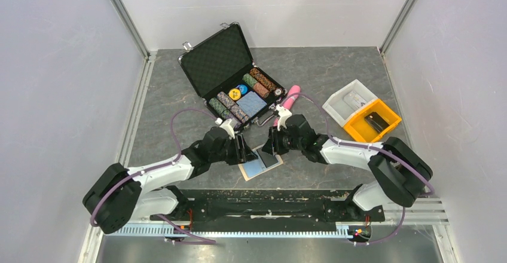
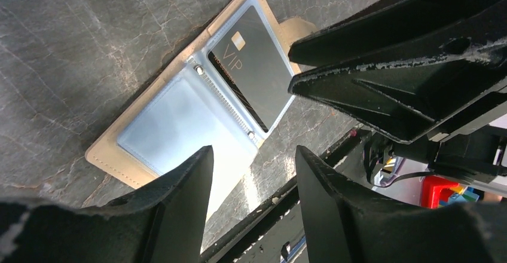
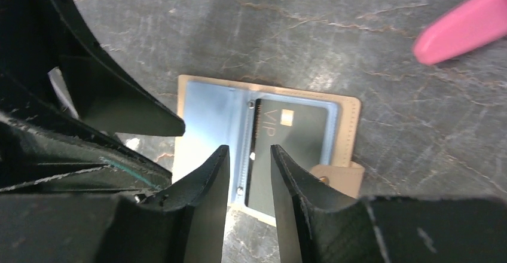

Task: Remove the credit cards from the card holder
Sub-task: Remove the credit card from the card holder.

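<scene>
Dark VIP credit card (image 3: 293,146) in the flat tan card holder (image 3: 351,128) lies directly under the right gripper (image 3: 250,152); both it and the left gripper (image 2: 253,150) stand parted, empty.

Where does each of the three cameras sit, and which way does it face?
Top external: above, behind the robot, facing down at the table; left arm, right arm show.
Left wrist: on left arm, facing down at the card holder; left end effector shows.
Right wrist: on right arm, facing down; right end effector shows.
Shared: both wrist views show the dark VIP card.
</scene>
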### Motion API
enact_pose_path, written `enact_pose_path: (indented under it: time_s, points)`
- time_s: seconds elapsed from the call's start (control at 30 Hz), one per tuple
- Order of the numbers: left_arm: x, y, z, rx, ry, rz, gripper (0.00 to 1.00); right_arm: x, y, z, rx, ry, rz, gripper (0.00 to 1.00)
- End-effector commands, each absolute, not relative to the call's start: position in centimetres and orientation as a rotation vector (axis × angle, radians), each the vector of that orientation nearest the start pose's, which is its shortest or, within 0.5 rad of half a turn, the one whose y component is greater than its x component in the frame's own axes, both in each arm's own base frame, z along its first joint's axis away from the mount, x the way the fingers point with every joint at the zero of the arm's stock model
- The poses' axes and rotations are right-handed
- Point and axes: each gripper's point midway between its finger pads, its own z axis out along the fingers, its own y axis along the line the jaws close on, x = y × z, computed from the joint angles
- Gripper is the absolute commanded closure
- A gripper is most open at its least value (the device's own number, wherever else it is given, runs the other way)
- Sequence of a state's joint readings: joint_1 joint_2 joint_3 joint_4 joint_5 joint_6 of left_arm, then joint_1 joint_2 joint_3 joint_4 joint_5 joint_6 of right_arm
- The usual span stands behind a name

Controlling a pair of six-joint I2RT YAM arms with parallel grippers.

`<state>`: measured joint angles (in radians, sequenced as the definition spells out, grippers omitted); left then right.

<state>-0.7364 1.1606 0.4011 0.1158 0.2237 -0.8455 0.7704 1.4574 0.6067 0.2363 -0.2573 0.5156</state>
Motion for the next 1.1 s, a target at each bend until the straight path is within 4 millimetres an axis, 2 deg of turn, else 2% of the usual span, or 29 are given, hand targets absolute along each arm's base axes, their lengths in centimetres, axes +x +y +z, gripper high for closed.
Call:
enact_pose_path:
  time_s: [0.0, 0.17, 0.37, 0.67, 0.8, 0.9, 1.07]
  points:
    - [18.8, -26.7, 7.2, -0.039, 2.382, -1.124, 0.41, 24.4, 29.4, 6.1, -0.447, 2.287, 0.801, 0.66]
    - [19.2, -26.5, 6.7, -0.069, 2.388, -1.091, 0.41, 24.6, 28.0, 5.1, -0.435, 2.316, 0.753, 0.65]
    - [19.5, -26.9, 6.4, -0.083, 2.396, -1.096, 0.42, 24.6, 27.3, 3.9, -0.428, 2.349, 0.738, 0.65]
    - [19.9, -27.4, 5.5, -0.084, 2.413, -1.096, 0.46, 23.3, 26.6, 2.3, -0.440, 2.380, 0.749, 0.66]
    - [20.0, -27.5, 5.4, -0.084, 2.414, -1.096, 0.47, 22.7, 26.3, 1.6, -0.450, 2.399, 0.752, 0.71]
    - [19.9, -27.6, 5.5, -0.078, 2.412, -1.104, 0.47, 22.6, 26.3, 1.8, -0.450, 2.392, 0.755, 0.73]
    - [19.8, -27.4, 6.0, -0.080, 2.395, -1.114, 0.48, 23.2, 26.8, 4.2, -0.456, 2.346, 0.777, 0.70]
